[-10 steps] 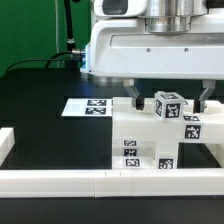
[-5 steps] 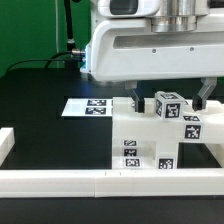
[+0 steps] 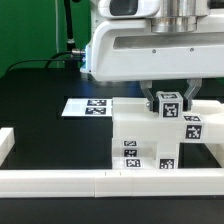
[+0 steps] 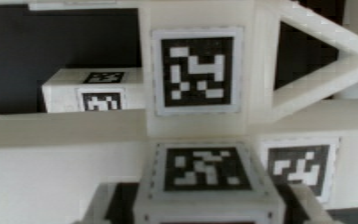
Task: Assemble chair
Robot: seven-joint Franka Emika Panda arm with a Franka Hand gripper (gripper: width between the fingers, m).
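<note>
Nearest the exterior camera, the rail (image 3: 70,181) lay across the table edge. Just behind it the chair (image 3: 140,135) stood against the rail, a tagged leg (image 3: 168,105) rising from its top. The gripper (image 3: 168,96), whose fingers had stood wide apart of that leg a moment earlier, was now seen closed on it, a finger on each side. This was judged a completed grasp, readying the leg for seating or screwing in. Farther back, the marker board (image 3: 88,106) lay flat.
</note>
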